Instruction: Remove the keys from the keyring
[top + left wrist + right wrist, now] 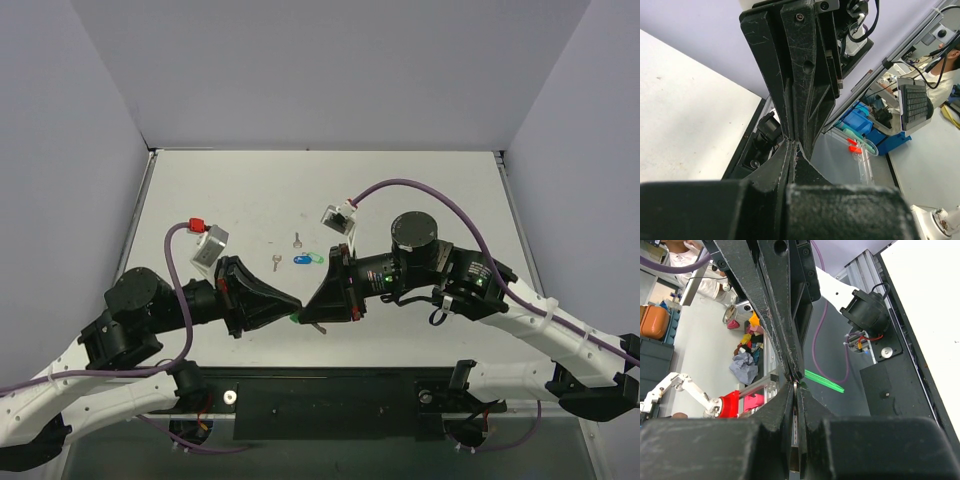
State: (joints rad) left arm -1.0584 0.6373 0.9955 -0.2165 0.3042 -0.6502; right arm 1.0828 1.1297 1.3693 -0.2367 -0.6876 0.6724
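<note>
My two grippers meet tip to tip high above the table's near middle. My right gripper [310, 317] [796, 385] is shut on a thin silver metal strip seen edge-on, which I take for the green key's blade [795, 420]. My left gripper [297, 304] [793, 145] is shut right against it, and what it pinches is mostly hidden. A bright green plastic piece [824, 381], apparently the green key head, sticks out at the tips [296, 319]. Two bare silver keys [297, 238] [275, 262] and the blue-headed key [302, 259] lie loose on the table behind the grippers.
A small teal-green bit [316, 254] lies against the blue-headed key. The black base plate [330, 395] runs along the near edge under the arms. Purple cables [420, 190] arch over the right arm. White walls close in the table on three sides.
</note>
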